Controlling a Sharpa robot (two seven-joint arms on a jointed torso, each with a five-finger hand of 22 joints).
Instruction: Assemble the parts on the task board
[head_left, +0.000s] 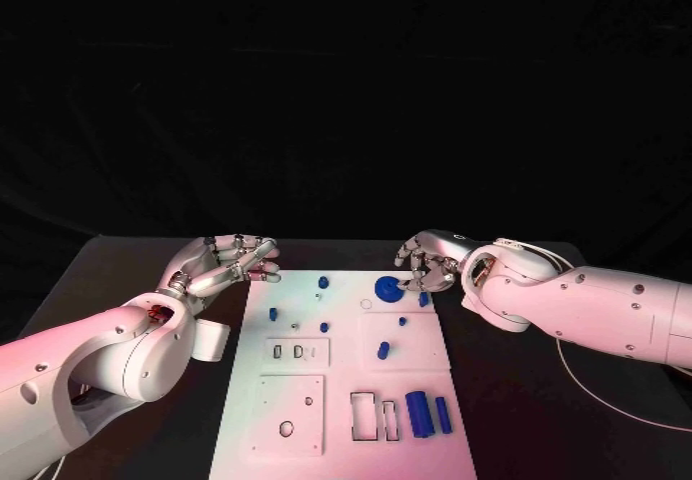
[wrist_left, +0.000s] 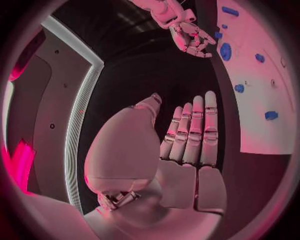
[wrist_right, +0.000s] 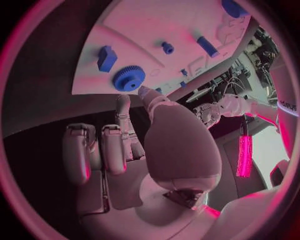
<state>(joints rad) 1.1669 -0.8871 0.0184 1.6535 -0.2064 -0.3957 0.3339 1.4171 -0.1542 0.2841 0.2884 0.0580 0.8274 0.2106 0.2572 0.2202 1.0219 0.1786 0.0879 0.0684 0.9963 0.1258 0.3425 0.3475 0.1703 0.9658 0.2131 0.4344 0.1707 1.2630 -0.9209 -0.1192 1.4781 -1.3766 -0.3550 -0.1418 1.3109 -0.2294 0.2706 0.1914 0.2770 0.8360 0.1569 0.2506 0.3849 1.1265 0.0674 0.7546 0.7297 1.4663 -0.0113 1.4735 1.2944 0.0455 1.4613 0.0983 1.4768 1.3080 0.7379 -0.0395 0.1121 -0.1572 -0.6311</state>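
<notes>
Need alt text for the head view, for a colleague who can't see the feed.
Both silver hands hover empty at the far end of the white task board: left hand off its far left corner, right hand above the blue gear. Small blue parts dot the board; two blue cylinders lie near its front.

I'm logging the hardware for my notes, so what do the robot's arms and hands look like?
Both arms are smooth white shells with small dark screw holes. The left hand and right hand are silver metal with segmented fingers. A thin pale cable loops beneath the right arm.
</notes>
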